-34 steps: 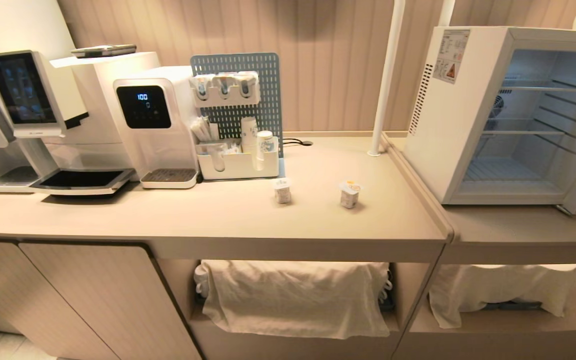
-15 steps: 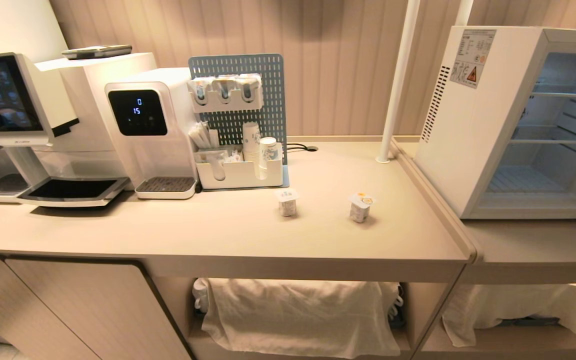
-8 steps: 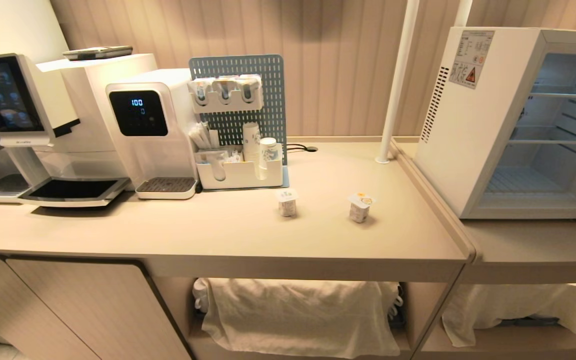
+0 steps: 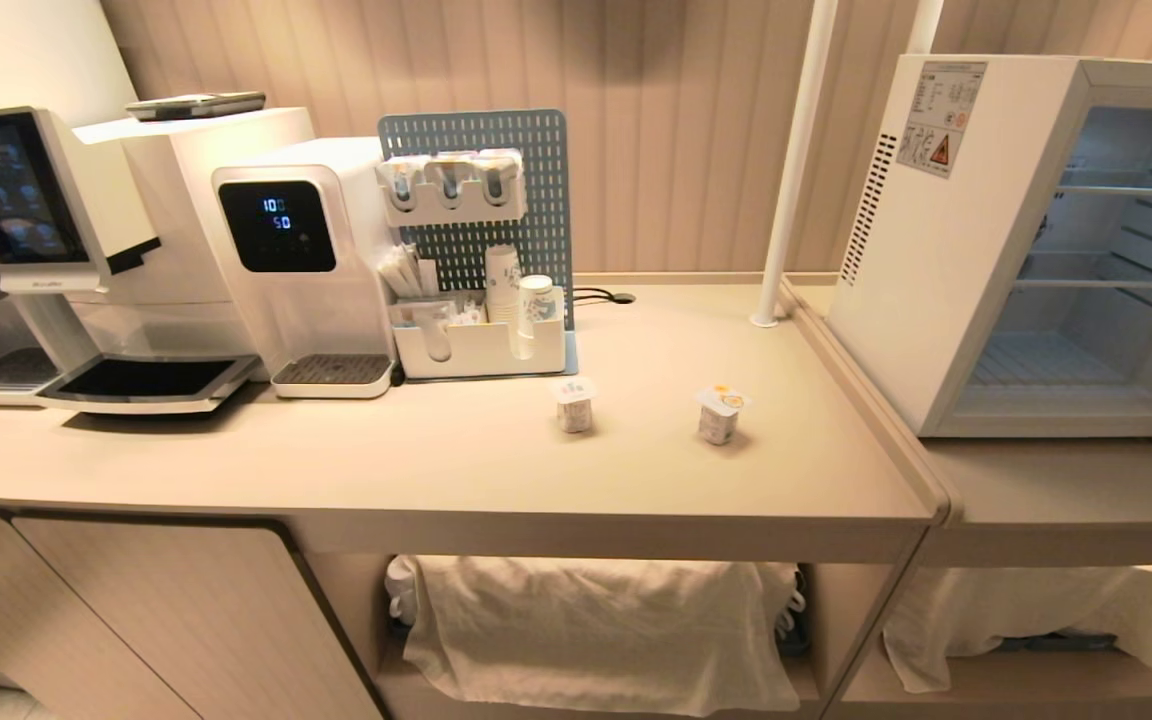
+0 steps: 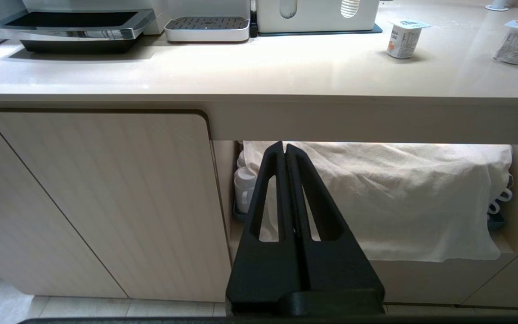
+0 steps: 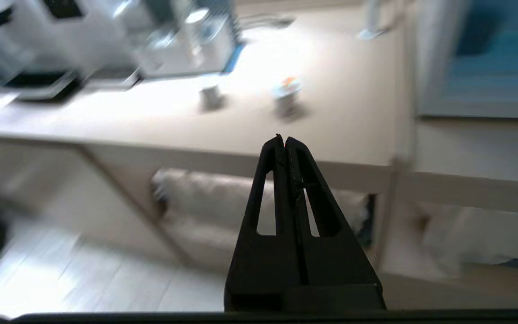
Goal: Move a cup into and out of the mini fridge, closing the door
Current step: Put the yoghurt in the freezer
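Counter [image 4: 436, 460], cup [image 6: 287, 90] beyond closed right pincer [image 6: 284, 139]

My head camera has swung left since the first picture, fridge [image 4: 946, 240] nearer the right edge, dispenser display [image 4: 276, 225] reading changed.

Mini fridge [image 4: 946, 250]: right side cut off by the head view's edge; door almost wholly out of view.
Items under white cloth [image 4: 596, 625], below the counter left of the fridge: hidden.
Warning sticker [image 4: 939, 115] on the fridge's side: text too small to read.
Right wrist view: blurred; cup [image 6: 287, 92] labels illegible.
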